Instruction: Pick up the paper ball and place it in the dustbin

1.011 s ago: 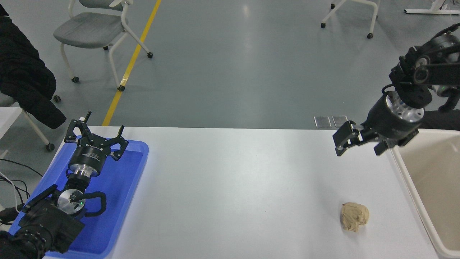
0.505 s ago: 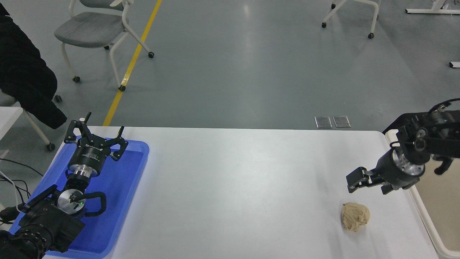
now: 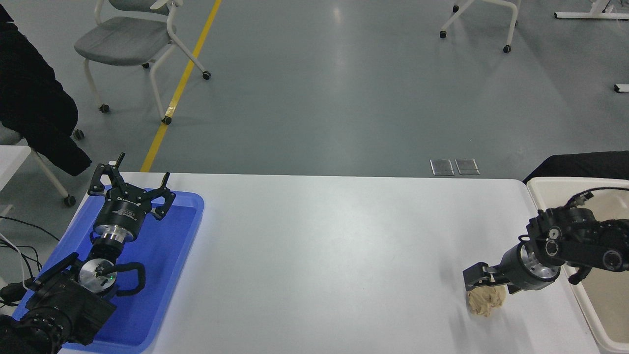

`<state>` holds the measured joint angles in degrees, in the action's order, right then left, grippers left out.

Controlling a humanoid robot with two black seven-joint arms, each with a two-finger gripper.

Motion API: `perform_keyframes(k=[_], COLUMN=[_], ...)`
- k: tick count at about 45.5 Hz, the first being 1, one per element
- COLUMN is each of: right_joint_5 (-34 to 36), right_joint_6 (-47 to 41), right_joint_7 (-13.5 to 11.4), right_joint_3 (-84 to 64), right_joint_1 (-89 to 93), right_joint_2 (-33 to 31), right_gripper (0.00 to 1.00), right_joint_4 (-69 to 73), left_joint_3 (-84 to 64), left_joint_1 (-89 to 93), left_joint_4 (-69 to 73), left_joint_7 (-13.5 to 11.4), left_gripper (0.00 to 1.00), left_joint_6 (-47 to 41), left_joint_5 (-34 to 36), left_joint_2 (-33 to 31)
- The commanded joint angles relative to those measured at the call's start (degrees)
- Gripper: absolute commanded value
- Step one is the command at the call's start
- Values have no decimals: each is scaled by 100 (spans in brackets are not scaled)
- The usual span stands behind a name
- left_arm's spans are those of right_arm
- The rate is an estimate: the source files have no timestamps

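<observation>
Paper ball (image 3: pixel 484 302): you see a crumpled tan wad lying on the white table (image 3: pixel 319 255), near its front right corner, just left of the dustbin's near wall but not touching it.
Right gripper (image 3: pixel 484 287): it reaches in from the right edge, low over the table, pointing almost straight down, and is still descending just above the ball. One black finger (image 3: pixel 472 279) shows at the ball's upper left; the other's tip shows at the ball's upper right.
Right gripper, finger state: the fingers are open and have not yet pinched the paper. The ball's lower edge appears to rest on the table.
Right arm: its black links cross above the dustbin's left rim, and the silver wrist ring (image 3: pixel 533 268) lies just right of the ball.
Dustbin (image 3: pixel 548 189): you find this cream-white bin at the table's right end, its rounded rim partly cut off by the picture's edge. No paper shows in the part of its interior that is visible.
Left gripper (image 3: pixel 131 189): it is parked at the lower left above the blue tray (image 3: pixel 167 275), fingers spread apart and holding nothing.
Blue tray: it is shallow and sits at the table's left end, well apart from the ball.
Background: you see a grey chair (image 3: pixel 128 44) on the floor beyond the table and a dark coat (image 3: pixel 34 108) at the far left.
</observation>
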<state>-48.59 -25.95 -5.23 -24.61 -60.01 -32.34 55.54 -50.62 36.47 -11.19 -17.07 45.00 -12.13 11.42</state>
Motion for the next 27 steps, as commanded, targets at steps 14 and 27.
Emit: perform_keyframes(k=[14,27], right_joint_5=[-45,7], right_joint_6=[406,90], right_joint_7=[57,66], right_joint_3=[97,-183], right_joint_1=[385,-458], right_joint_2=[255,-324], right_gripper=[0,0], right_joint_4=[-325,26], left_joint_3=[0,0], left_joint_1=[0,9], left_joint_4=[2,-15], left_joint_7=[2,2], left_gripper=[100,100], left_joint_6=[0,0], left_joint_5=[0,0], left_joint_2=[0,-9])
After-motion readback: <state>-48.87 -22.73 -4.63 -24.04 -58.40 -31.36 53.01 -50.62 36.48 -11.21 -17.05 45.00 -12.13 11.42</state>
